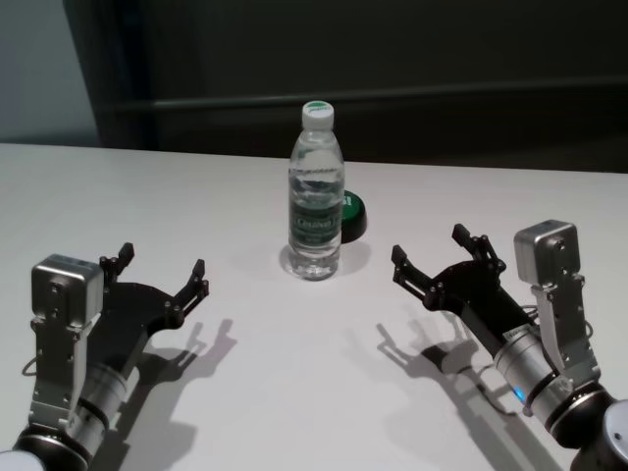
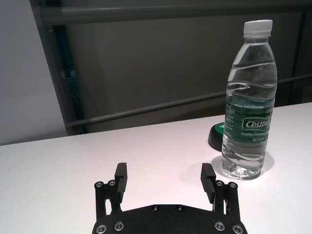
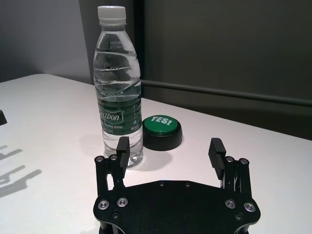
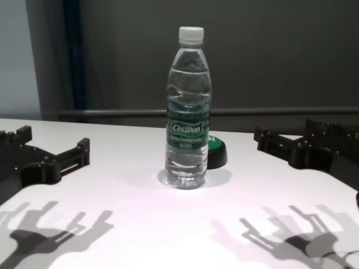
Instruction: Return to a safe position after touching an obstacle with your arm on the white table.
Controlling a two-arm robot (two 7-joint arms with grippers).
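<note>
Though half-hidden from the head, puck (image 3: 162, 132) lettered "YES!" behind upright bottle (image 3: 118, 87); both claws spread, left claw (image 1: 162, 272), right claw (image 1: 434, 252).

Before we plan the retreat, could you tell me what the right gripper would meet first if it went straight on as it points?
Probably the bottle: the open right gripper points toward it and the green puck, with the bottle seemingly nearer.

Puck (image 1: 351, 215) largely hidden behind bottle (image 1: 316, 193) in head, chest and left wrist views, its top lettering legible only from right wrist; white table (image 1: 147, 206) cut off at every frame edge but the top, and both arms run out of the head view's bottom corners.
</note>
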